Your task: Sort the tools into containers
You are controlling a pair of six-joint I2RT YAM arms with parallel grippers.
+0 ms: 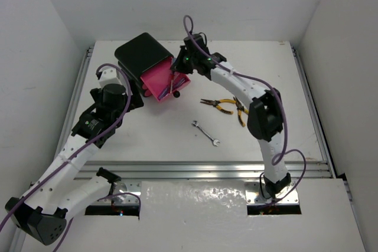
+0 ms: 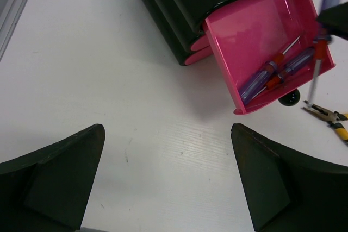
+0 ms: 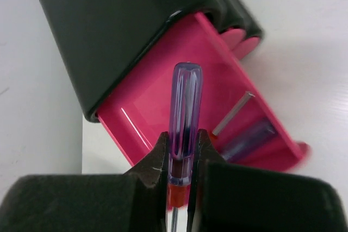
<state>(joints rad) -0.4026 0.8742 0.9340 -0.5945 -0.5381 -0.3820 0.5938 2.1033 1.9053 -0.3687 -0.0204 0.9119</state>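
Note:
The glossy black box [image 1: 140, 53] stands at the back left with its top pink drawer [image 1: 158, 79] pulled open. Two red-and-blue screwdrivers [image 2: 272, 73] lie in that drawer [image 2: 255, 25]. My right gripper [image 3: 182, 156] is shut on another blue-handled screwdriver [image 3: 185, 107], holding it over the drawer's right edge [image 3: 152, 96] with the shaft pointing down. It also shows in the left wrist view [image 2: 321, 47]. My left gripper [image 2: 168, 172] is open and empty above bare table, near the box. Two yellow-and-black pliers [image 1: 223, 105] and one silver wrench [image 1: 206, 133] lie on the table.
The two lower drawers [image 2: 198, 50] are closed. The open drawer's black knob [image 2: 290, 99] faces the pliers [image 2: 330, 117]. Metal rails run along the table's left, right and near edges [image 1: 201, 169].

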